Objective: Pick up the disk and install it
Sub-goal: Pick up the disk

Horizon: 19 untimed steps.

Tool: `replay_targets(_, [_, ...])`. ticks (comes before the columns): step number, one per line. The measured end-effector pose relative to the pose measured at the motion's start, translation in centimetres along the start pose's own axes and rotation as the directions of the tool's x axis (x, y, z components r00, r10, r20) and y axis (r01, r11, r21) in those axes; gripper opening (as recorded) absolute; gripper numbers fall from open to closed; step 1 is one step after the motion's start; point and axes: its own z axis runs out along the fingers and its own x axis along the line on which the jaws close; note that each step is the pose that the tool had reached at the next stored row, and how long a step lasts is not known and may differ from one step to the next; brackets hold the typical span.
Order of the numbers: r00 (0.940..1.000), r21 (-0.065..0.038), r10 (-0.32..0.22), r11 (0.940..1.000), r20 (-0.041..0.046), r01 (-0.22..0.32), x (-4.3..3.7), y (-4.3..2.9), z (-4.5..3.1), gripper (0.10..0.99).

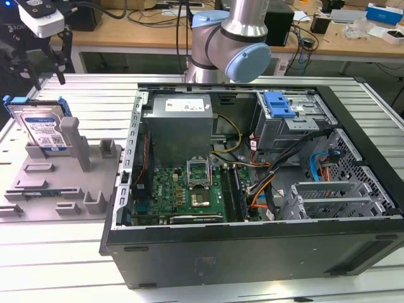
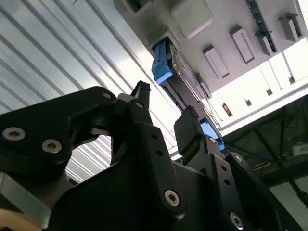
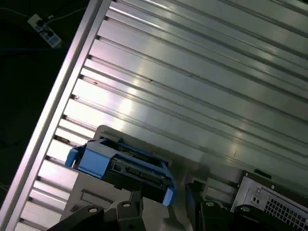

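The black two-fingered hand [image 1: 45, 77] at the end of the silver-and-pale-blue robot arm [image 1: 235, 38] is hovering over the far corner of the ribbed aluminium counter [image 1: 95, 95], at the exterior view's left. Its fingers [image 1: 61, 63] are standing apart and are gripping nothing. Just below it, with clear air between them, the flat rectangular silver disk [image 1: 43, 129] with a white-and-blue label and a blue plastic carrier frame is standing on edge in a slot of a grey moulded plastic fixture [image 1: 69, 183], right beside one of the fixture's upright posts. In both wrist views the spread hand [image 2: 166, 113] [image 3: 163, 197] is pointing down at the disk's [image 2: 162, 65] [image 3: 120, 163] blue-framed top edge, which is lying roughly in line with the gap between the fingers. To the exterior view's right of the fixture, a large black open computer case [image 1: 252, 246] is lying on its side on the counter, showing a green motherboard [image 1: 189, 189], a grey boxy power supply [image 1: 180, 126] and a small blue plastic latch [image 1: 279, 104] sitting on a grey metal cage.
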Motion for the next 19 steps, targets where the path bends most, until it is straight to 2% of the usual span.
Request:
replay_targets(4, [0.9965, -0.001, -0.084, 0.9965, -0.0039, 0.084, 0.0, 0.0, 0.0, 0.482])
replay_targets(6, [0.9911, -0.001, -0.133, 0.9911, -0.0064, 0.133, 0.0, 0.0, 0.0, 0.482])
replay_targets(9, [0.9806, -0.002, -0.196, 0.9806, -0.0095, 0.196, 0.0, 0.0, 0.0, 0.482])
replay_targets(11, [0.9702, -0.003, -0.242, 0.9703, -0.0115, 0.242, 0.0, 0.0, 0.0, 0.482])
replay_targets(12, [0.9631, -0.004, -0.269, 0.9632, -0.0125, 0.269, 0.0, 0.0, 0.01, 0.482])
replay_targets(13, [0.9509, -0.004, -0.309, 0.951, -0.0148, 0.309, -0.01, -0.01, 0.03, 0.482])
replay_targets(16, [0.9196, 0.001, -0.392, 0.9199, -0.0275, 0.392, 0.0, 0.0, 0.04, 0.482])
replay_targets(18, [0.9034, 0.004, -0.427, 0.9039, -0.0344, 0.428, 0.0, 0.0, 0.05, 0.482])
replay_targets(19, [0.8917, 0.005, -0.451, 0.8923, -0.0386, 0.451, 0.0, -0.01, 0.06, 0.482])
